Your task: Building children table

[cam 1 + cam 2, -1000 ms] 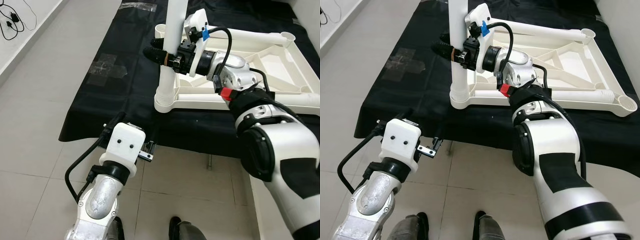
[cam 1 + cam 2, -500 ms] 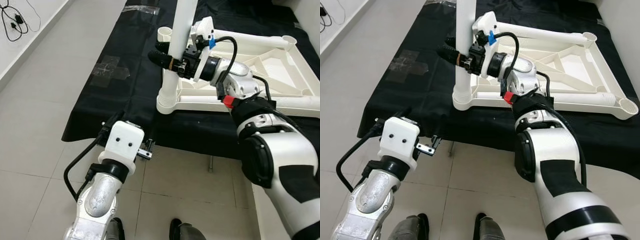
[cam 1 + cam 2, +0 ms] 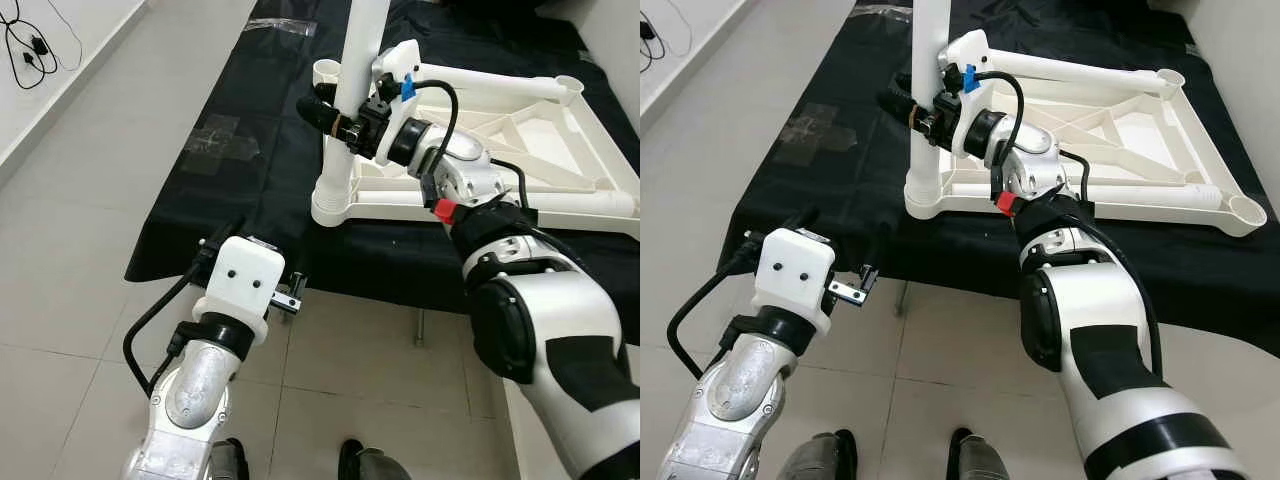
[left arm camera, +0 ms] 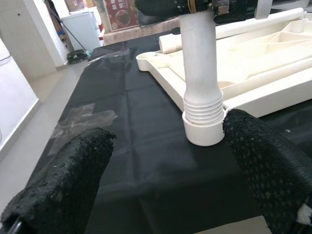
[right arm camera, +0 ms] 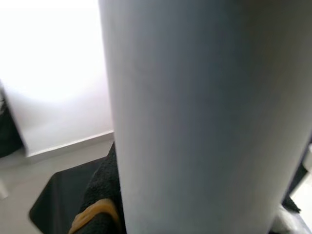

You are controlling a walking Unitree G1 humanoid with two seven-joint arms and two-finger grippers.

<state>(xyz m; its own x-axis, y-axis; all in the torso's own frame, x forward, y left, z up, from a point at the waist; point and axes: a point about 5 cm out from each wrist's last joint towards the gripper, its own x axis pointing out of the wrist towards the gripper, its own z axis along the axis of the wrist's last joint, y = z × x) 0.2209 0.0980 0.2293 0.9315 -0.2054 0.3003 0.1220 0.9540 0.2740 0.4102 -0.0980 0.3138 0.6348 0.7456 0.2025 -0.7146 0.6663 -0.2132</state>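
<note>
Your right gripper (image 3: pixel 338 120) is clamped on the white table leg (image 3: pixel 350 95), standing upright in the near-left corner socket (image 3: pixel 328 205) of the upturned tabletop (image 3: pixel 560 170). Three sockets look unfilled, so most assembly remains; your left gripper (image 4: pixel 161 175) hangs spread apart near the black cloth (image 3: pixel 250 190).

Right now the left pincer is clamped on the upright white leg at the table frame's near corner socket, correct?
Not the left: the right pincer is clamped on the upright white leg, seen in the left eye view. The left pincer hangs open near the black cloth's edge.
</note>
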